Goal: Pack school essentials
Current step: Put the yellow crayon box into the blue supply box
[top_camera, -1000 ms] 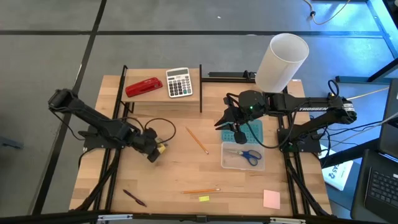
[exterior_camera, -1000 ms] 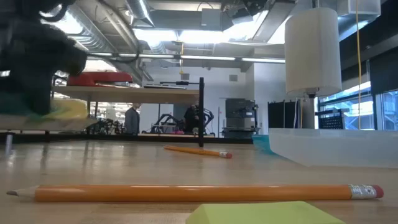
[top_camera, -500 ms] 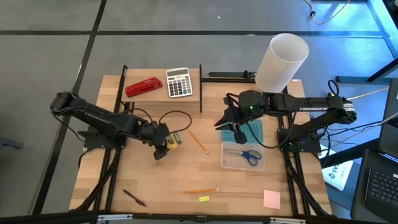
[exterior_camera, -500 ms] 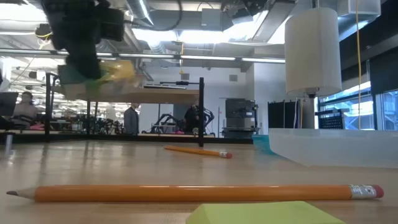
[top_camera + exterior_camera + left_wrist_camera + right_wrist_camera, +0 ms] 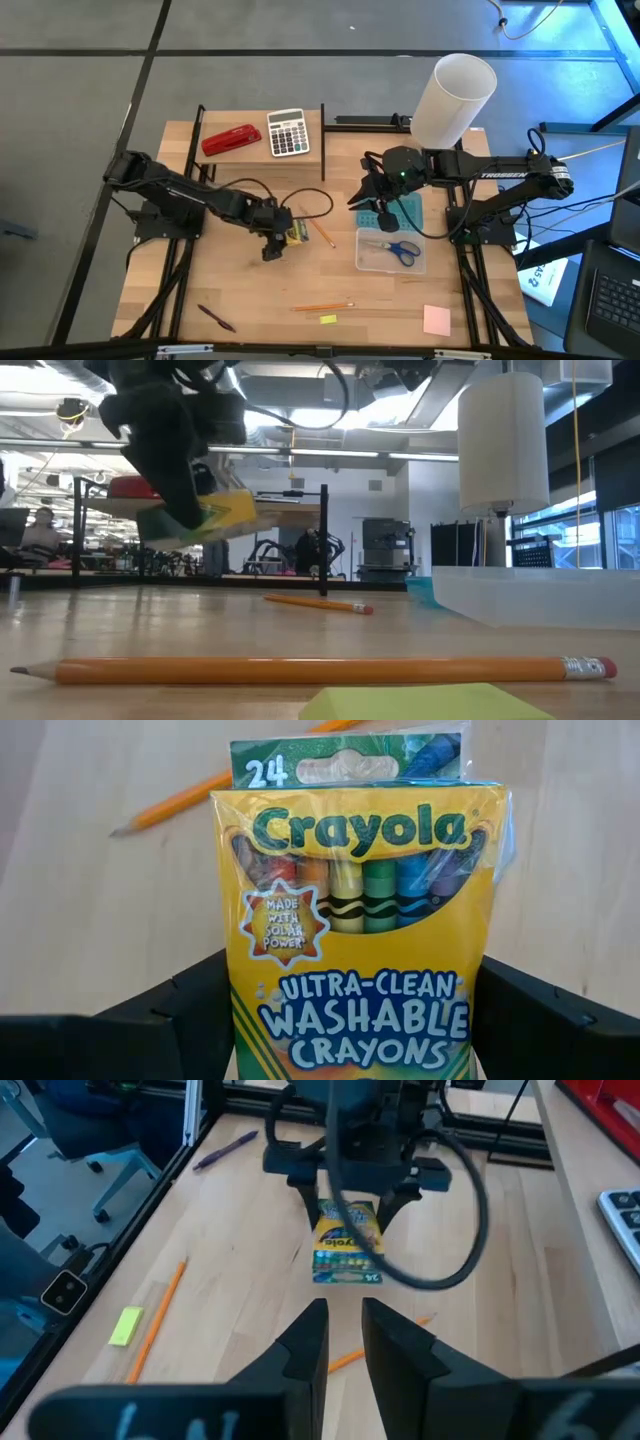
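My left gripper [image 5: 277, 235] is shut on the yellow-green crayon box [image 5: 296, 233], which is in the air over the table's middle [image 5: 200, 515]. My right gripper [image 5: 385, 214] hovers just beyond the far end of the clear tray [image 5: 392, 252]; its fingers [image 5: 310, 1342] are open by a narrow gap and hold nothing. The blue-handled scissors [image 5: 401, 248] lie flat in the tray. One orange pencil [image 5: 318, 226] lies beside the box and another [image 5: 322, 306] lies near the front edge. The purple pen [image 5: 215, 318], the yellow piece [image 5: 328, 319] and the pink note pad [image 5: 436, 319] also lie flat there. My left gripper pinches the crayon box between its two fingers [image 5: 170, 1015], one on each narrow side near its bottom end [image 5: 250, 1020]. The fingers come from the table's left, slanting down. The box is lifted clear and tilted, and its flap end [image 5: 345, 765] points away from the gripper.
The red stapler [image 5: 231, 139] and the grey calculator [image 5: 288, 132] sit on a raised shelf at the far edge. A tall white cylinder [image 5: 455, 95] hangs at the far right. A teal mat [image 5: 408, 210] lies under the right gripper. Bare wood shows between box and tray.
My left gripper has carried the crayon box toward the table's right, toward the tray, keeping it clear of the table. The arm has stretched out as it went, and its cable has swung along with it.
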Robot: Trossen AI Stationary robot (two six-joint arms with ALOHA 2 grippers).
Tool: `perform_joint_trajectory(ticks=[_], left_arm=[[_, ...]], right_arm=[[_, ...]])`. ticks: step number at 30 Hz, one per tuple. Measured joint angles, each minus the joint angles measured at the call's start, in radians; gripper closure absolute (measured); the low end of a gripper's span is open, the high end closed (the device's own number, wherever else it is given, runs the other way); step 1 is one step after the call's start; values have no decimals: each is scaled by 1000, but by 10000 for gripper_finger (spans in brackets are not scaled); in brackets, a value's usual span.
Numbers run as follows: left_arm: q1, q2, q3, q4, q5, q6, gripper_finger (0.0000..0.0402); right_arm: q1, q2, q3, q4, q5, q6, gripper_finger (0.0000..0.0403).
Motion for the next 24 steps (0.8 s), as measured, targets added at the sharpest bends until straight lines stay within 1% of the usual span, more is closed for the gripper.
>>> perform_joint_trajectory(ticks=[4, 10, 17, 24], left_arm=[[0, 24, 0, 41, 1, -2, 90], [0, 25, 0, 64, 1, -2, 90], [0, 25, 0, 67, 0, -3, 90], [-5, 61, 0, 74, -1, 32, 90]], right_arm=[[0, 0, 0, 1, 0, 1, 334], [0, 0, 0, 9, 0, 4, 334], [0, 0, 0, 11, 0, 134, 334], [2, 0, 0, 18, 1, 73, 334]])
